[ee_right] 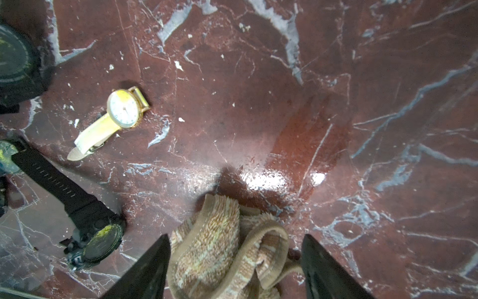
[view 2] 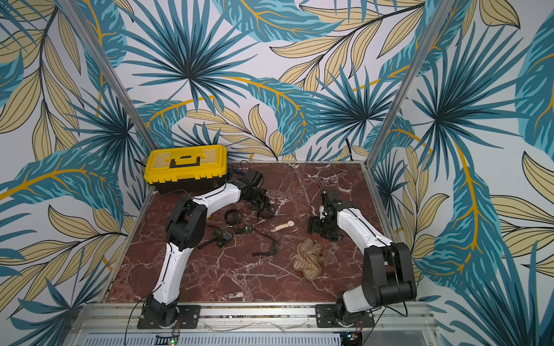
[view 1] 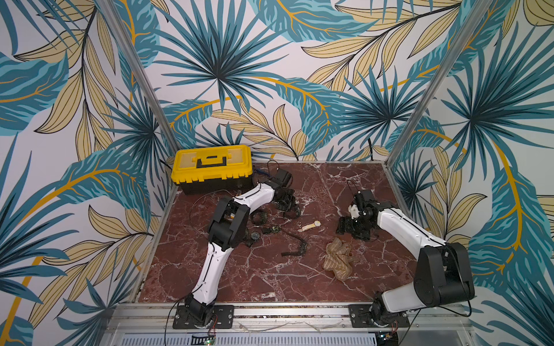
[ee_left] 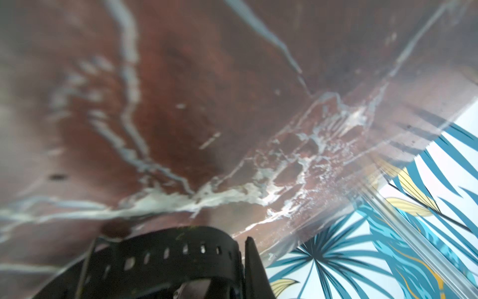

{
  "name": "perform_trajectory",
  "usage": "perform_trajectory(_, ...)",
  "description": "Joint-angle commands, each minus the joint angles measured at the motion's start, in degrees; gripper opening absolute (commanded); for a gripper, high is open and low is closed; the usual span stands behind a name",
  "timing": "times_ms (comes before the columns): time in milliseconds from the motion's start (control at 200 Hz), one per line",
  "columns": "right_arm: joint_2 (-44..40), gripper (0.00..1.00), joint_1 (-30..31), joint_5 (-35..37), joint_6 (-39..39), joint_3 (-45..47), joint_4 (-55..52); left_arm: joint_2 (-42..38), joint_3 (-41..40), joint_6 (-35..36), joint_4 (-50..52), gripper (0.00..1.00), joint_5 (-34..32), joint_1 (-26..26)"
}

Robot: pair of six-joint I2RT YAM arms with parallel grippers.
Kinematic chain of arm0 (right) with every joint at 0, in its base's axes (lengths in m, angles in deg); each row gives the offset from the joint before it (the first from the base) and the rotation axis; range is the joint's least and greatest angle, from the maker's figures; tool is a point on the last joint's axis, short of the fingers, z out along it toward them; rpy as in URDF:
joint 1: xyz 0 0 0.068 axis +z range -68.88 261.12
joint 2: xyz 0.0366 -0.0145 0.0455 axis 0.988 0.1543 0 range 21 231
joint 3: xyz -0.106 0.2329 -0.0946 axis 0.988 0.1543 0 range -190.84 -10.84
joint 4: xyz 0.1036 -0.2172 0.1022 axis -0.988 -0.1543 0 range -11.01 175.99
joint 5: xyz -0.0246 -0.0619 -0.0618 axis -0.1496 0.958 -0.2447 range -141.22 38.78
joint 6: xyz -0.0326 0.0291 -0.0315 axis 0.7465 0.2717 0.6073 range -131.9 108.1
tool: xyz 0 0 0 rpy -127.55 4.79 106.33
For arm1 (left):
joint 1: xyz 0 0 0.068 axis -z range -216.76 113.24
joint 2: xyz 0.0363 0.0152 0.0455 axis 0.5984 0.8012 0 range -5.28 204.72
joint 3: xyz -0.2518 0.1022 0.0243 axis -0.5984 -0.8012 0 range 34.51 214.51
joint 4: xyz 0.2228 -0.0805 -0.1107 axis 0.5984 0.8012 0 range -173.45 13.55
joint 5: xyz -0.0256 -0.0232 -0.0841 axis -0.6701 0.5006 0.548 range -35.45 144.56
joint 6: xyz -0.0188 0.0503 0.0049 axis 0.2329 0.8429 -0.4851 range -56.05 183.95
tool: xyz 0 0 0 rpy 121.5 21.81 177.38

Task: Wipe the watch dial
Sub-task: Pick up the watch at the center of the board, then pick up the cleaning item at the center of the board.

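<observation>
Several things are hard to read. The left fingers (ee_left: pixel 254 269) are clamped shut on a black watch (ee_left: pixel 168 253). The left wrist view is blurred and cut off at its edge, so only the perforated strap shows, curving across close to the camera. The dial is hidden. In both top views that watch (view 1: pixel 295 211) is a dark loop dangling at the fingers, past the middle of the tabletop (view 1: pixel 269 284) and near the yellow toolbox (view 1: pixel 212 164). Whether it touches the marble cannot be told. More black watches (view 1: pixel 254 236) lie clustered by the left arm (view 1: pixel 209 263), one partly hidden behind its elbow. A cream watch (ee_right: pixel 121 111) with a gold case lies face up, apart from both sets of fingers.

The left arm rises from the front rail, bends sharply at the elbow and reaches toward the far side, wrist turned down. The right arm (view 1: pixel 401 227) leans in from the front right corner, its forearm sloping down toward the middle. The right fingers (ee_right: pixel 144 271) stand wide apart and hold nothing. The crumpled beige cloth (ee_right: pixel 207 246) lies on the tabletop and appears between them in the right wrist view, though contact cannot be judged. In a top view the cloth (view 2: pixel 308 260) sits close by that wrist, nearer the front rail.
</observation>
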State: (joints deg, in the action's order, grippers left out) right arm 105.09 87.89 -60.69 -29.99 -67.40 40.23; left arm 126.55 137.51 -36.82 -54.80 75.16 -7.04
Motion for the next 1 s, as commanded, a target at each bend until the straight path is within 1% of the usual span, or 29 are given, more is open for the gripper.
perform_trajectory(0,-2.6,0.79,0.2,-0.1,-0.9,-0.8,-5.1,-2.7,-3.2,3.5,-8.5,0.00,2.9,-0.8)
perform_trajectory(105,-4.2,0.77,0.5,-0.8,-1.7,0.1,-7.0,-5.1,-4.4,8.0,-10.0,0.00,4.9,-1.4)
perform_trajectory(170,-4.9,0.75,1.6,-0.8,-2.2,1.0,-7.6,-7.6,-7.4,10.1,-12.5,0.00,5.2,-1.8)
perform_trajectory(225,-5.0,0.72,2.9,-0.6,-2.8,1.4,-8.1,-9.8,-10.4,11.4,-17.0,0.00,5.9,-2.3)
perform_trajectory(325,-4.1,0.69,5.2,-0.8,-4.3,2.9,-7.0,-13.6,-14.4,14.4,-20.0,0.00,6.5,-3.0)
perform_trajectory(441,-1.5,0.68,7.1,0.2,-6.1,3.9,-5.6,-16.8,-16.1,19.3,-20.9,0.00,8.2,-3.4)
perform_trajectory(506,0.0,0.66,8.1,1.8,-7.4,4.5,-3.8,-18.2,-16.7,21.7,-21.2,0.00,9.3,-3.5)
perform_trajectory(536,0.1,0.64,8.5,2.2,-8.0,5.4,-1.2,-18.7,-17.0,22.6,-21.1,0.00,9.5,-3.5)
perform_trajectory(601,0.7,0.61,8.6,1.7,-9.7,7.0,3.1,-20.2,-18.1,23.7,-21.2,0.00,9.4,-3.5)
perform_trajectory(686,3.1,0.58,8.8,1.3,-11.1,6.5,4.2,-21.8,-19.3,25.2,-21.6,0.00,10.0,-3.5)
perform_trajectory(771,4.9,0.49,9.3,1.3,-11.7,6.3,4.2,-23.1,-20.3,25.9,-23.1,0.00,11.2,-3.5)
perform_trajectory(846,4.4,0.40,9.7,2.2,-12.4,6.6,3.8,-23.7,-20.8,26.6,-24.0,0.00,12.5,-3.5)
perform_trajectory(911,1.9,0.29,9.8,3.8,-13.0,7.0,3.5,-24.2,-21.1,27.4,-24.5,0.00,13.3,-3.4)
perform_trajectory(996,-3.9,0.15,9.8,5.4,-13.2,7.2,3.5,-25.1,-21.6,28.1,-25.2,0.00,13.5,-3.1)
